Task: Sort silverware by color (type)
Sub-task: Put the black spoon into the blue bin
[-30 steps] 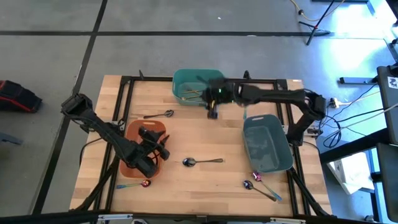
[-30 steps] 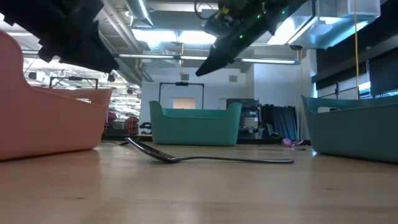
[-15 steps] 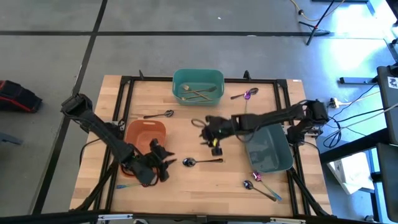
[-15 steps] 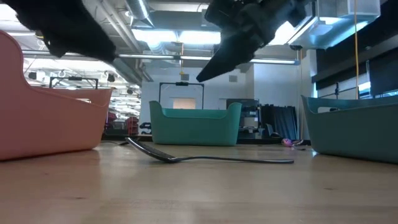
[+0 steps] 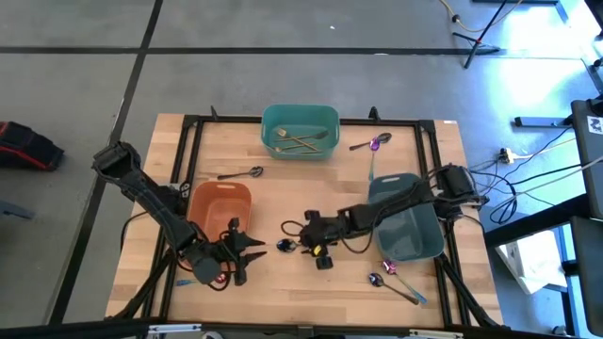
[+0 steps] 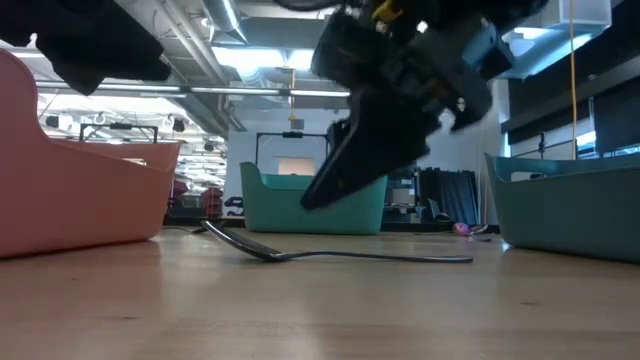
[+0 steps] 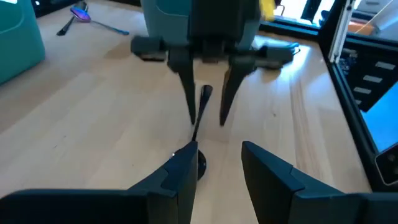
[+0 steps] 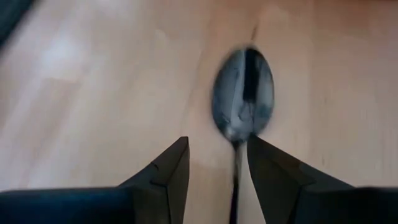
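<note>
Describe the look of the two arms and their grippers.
Both arms are dark, jointed, with black cables along their links. The right gripper has two slim, tapering dark fingers under a boxy black body with a yellow patch on top. The left gripper has the same slim, tapering black fingers.

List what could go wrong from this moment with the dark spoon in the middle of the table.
1. The right gripper straddles the dark spoon with open fingers, but the spoon lies flat on the table; closing may pinch wood or flick it away.
2. The left gripper, also open, points at the same spoon from the opposite side, so the two arms may collide.
3. A nudged spoon could slide toward the orange bin.
</note>
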You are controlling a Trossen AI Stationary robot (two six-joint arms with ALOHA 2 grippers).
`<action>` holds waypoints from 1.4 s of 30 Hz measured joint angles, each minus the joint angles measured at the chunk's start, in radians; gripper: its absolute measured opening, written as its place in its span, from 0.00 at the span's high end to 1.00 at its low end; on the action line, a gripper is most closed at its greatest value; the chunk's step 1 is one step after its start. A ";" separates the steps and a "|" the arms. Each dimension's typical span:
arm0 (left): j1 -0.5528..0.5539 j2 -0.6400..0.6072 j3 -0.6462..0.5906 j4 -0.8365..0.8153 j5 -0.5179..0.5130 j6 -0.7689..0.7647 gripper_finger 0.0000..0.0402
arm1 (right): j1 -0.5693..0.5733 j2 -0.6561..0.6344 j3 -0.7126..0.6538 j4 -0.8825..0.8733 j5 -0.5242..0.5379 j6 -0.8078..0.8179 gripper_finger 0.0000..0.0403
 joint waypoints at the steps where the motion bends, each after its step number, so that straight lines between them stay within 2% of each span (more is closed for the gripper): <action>1: 0.000 0.000 0.000 0.004 -0.001 0.000 0.70 | 0.000 0.009 0.000 -0.008 0.018 0.000 0.63; 6: 0.008 0.000 0.000 0.008 -0.022 0.000 0.70 | -0.012 0.059 0.000 -0.012 0.104 -0.001 0.63; 11: 0.011 0.000 0.000 0.008 -0.027 0.000 0.70 | -0.031 0.096 0.004 0.000 0.068 0.000 0.65; 13: 0.010 0.000 0.000 0.011 -0.027 -0.001 0.70 | -0.032 0.099 0.004 0.000 0.058 -0.003 0.70; 18: 0.007 0.000 0.000 0.015 -0.013 0.000 0.70 | -0.031 0.101 0.005 -0.007 0.058 -0.008 0.92; 20: 0.007 0.000 0.000 0.015 -0.012 0.000 0.70 | -0.030 0.101 0.004 -0.009 0.056 -0.007 0.98; 25: 0.008 0.000 0.000 0.016 -0.011 0.000 0.70 | -0.029 0.103 0.003 -0.017 0.047 0.018 0.96; 34: 0.008 0.000 0.000 0.016 -0.010 -0.006 0.70 | -0.020 0.068 -0.001 -0.027 0.046 0.030 0.99; 42: 0.008 0.000 0.001 0.017 -0.011 -0.008 0.70 | 0.026 -0.123 -0.001 -0.166 0.216 0.058 1.00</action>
